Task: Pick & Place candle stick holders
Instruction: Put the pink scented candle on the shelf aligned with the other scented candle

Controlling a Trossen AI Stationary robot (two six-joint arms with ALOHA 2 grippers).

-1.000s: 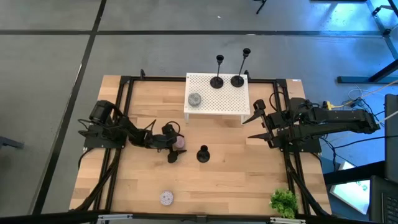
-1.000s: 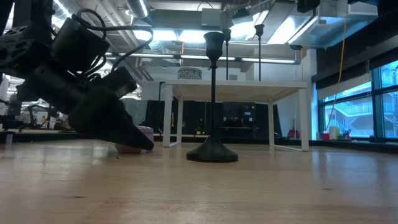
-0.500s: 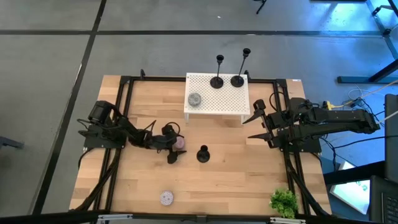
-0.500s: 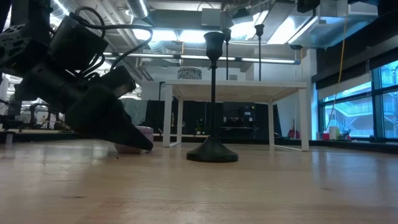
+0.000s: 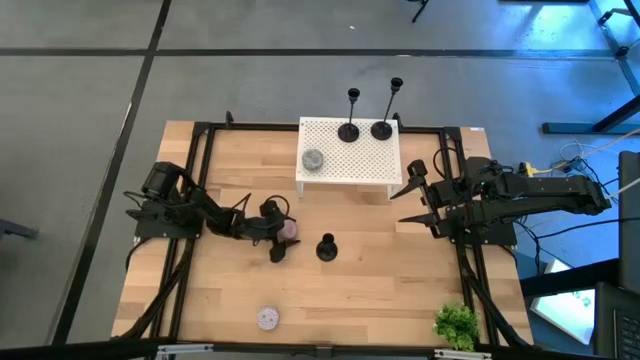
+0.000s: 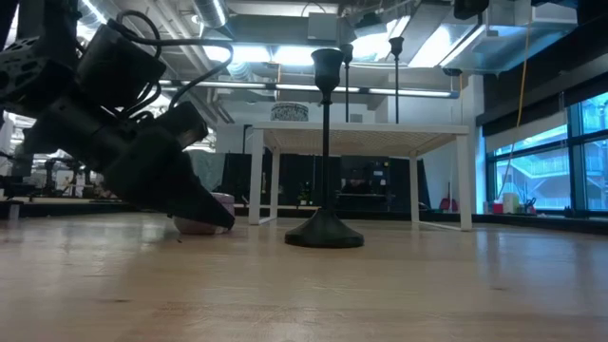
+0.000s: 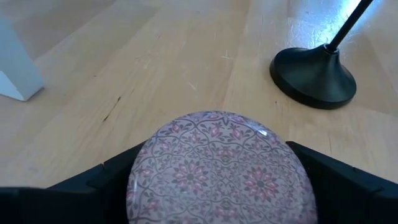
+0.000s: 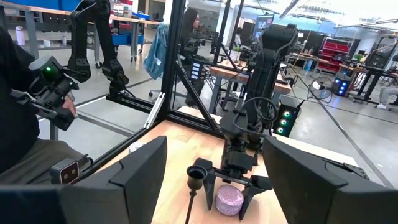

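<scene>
Pink patterned disc (image 7: 222, 168) sat between the left gripper's (image 5: 281, 240) spread jaws mid-counter, beside the remaining black holder (image 5: 326, 247); next likely: close; right gripper (image 5: 418, 203) waited spread.

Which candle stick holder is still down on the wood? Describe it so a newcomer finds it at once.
Start at the white perforated stand at the table's far edge, where two tall black holders stand. Come toward the near edge, onto the bare wood, to the lone candle stick holder beside the pink patterned disc between the left gripper's fingers. Only it stands on the wood.
</scene>
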